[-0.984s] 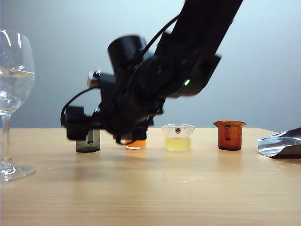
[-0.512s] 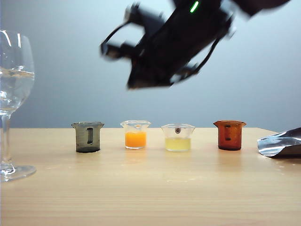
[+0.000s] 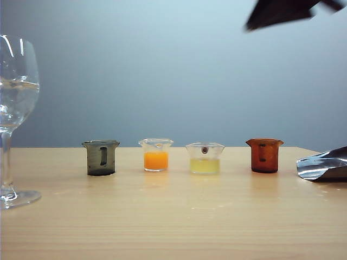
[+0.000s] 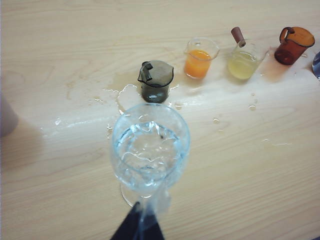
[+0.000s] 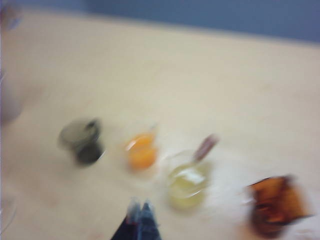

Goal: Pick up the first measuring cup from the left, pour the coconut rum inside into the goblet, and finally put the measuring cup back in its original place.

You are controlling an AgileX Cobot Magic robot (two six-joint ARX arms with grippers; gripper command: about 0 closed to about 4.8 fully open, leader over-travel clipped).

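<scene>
The smoky grey measuring cup (image 3: pixel 101 157) stands upright on the wooden table, leftmost of the row of cups, also in the left wrist view (image 4: pixel 156 81) and blurred in the right wrist view (image 5: pixel 82 140). Nothing touches it. The goblet (image 3: pixel 16 97) stands at the far left with clear coconut rum (image 4: pixel 147 155) in its bowl. My right gripper (image 5: pixel 140 207) hovers high above the cups, shut and empty; only a dark part of its arm (image 3: pixel 282 12) shows at the top right. My left gripper (image 4: pixel 141 215) looks down over the goblet (image 4: pixel 150 150), fingers together, holding nothing.
A cup of orange liquid (image 3: pixel 156 155), a cup of pale yellow liquid (image 3: pixel 205 158) and an amber-brown cup (image 3: pixel 264 155) stand to the right of the grey cup. A silver foil bag (image 3: pixel 323 164) lies at the right edge. Wet spill marks (image 4: pixel 120 95) lie between cup and goblet.
My right arm rose from the grey measuring cup and swung up and to the right, almost out of the exterior view. The cup stays standing in its place.
</scene>
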